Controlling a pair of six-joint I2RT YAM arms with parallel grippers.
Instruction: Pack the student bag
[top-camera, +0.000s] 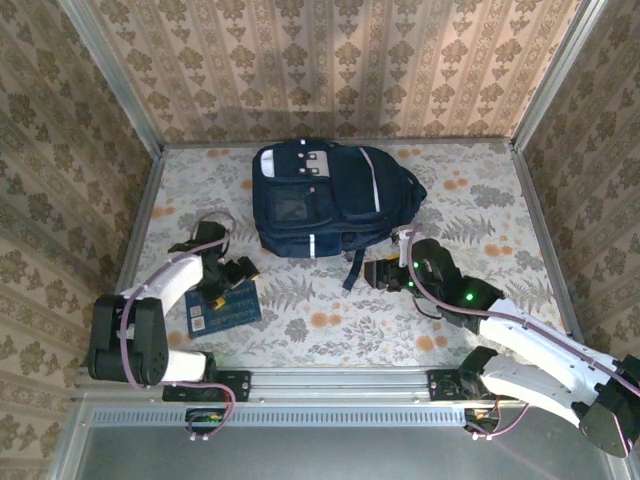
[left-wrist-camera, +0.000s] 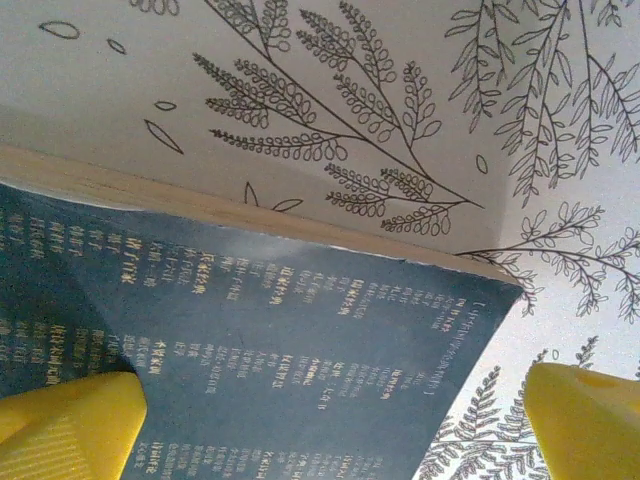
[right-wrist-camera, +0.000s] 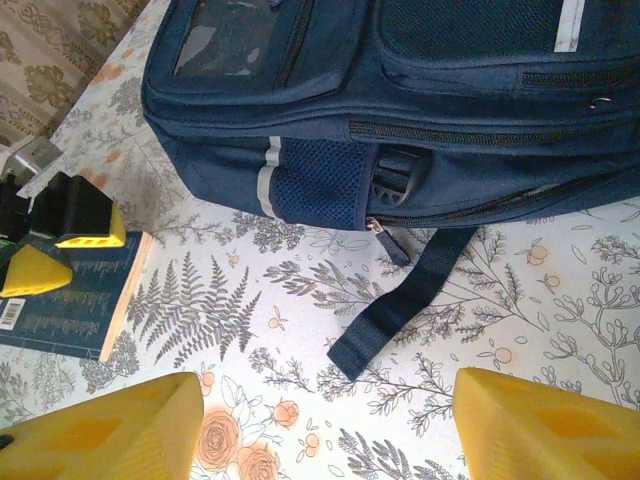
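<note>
Clearly the student bag (top-camera: 325, 195) lies flat on the flowered table (top-camera: 480, 200), toward its far edge, front pocket up, with white stripe trims and a grey-white buckle patch (top-camera: 307, 165) near its top. One dark strap (right-wrist-camera: 400, 310) trails out from the bag's near side onto the cloth. A flat navy booklet (top-camera: 222, 308) lies apart from the bag, off its near left corner. Its cover carries columns of pale printed characters, too small to read, and a white barcode label (right-wrist-camera: 10, 312) sits at its corner. The left gripper (left-wrist-camera: 328, 425) stands over this booklet with its yellow fingers spread wide, gripping nothing. The right gripper (right-wrist-camera: 322, 430) hovers just off the bag's near side, by the strap's end, fingers apart and empty
</note>
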